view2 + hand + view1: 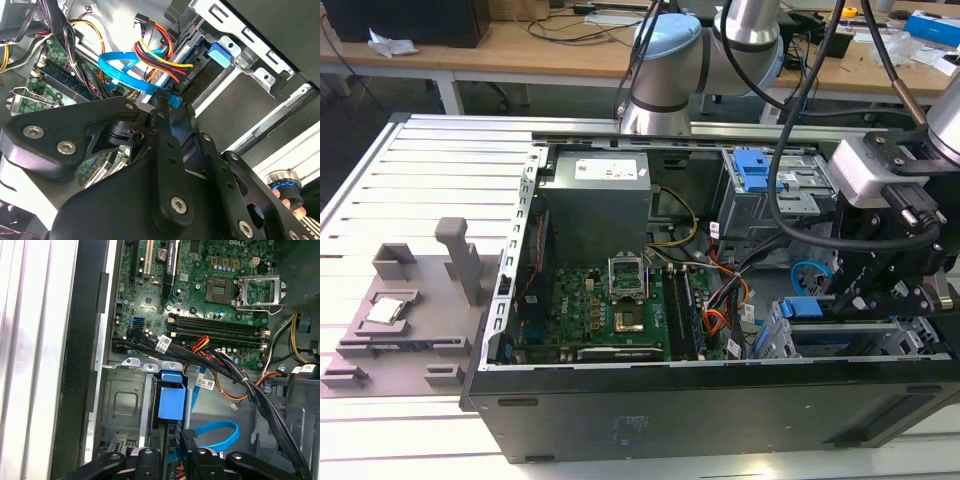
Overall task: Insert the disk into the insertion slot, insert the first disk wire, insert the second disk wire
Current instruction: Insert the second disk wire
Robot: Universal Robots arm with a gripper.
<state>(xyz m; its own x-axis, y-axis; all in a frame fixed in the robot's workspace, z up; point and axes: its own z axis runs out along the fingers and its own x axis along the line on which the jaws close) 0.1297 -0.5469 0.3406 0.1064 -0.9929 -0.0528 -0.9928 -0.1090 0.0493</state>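
The disk sits inside the insertion slot (122,400), with its blue carrier end (171,397) facing out; the same blue end (220,54) is seen in the second wrist view. The first disk wire (160,57), orange-red, runs to a black plug (187,77) at the disk's end. The second disk wire (120,70) curls in a light-blue loop (215,435). My gripper (167,100) is open at that cable's blue plug, close beside the black plug at the disk. In the exterior view the gripper (850,300) hangs over the bay at the case's right.
The open computer case (670,400) holds a green motherboard (620,305) and a power supply (595,195). Thick black cables (235,375) cross beside the bay. A grey cage with a blue latch (752,170) stands behind. A grey fixture (410,310) lies at the exterior view's left.
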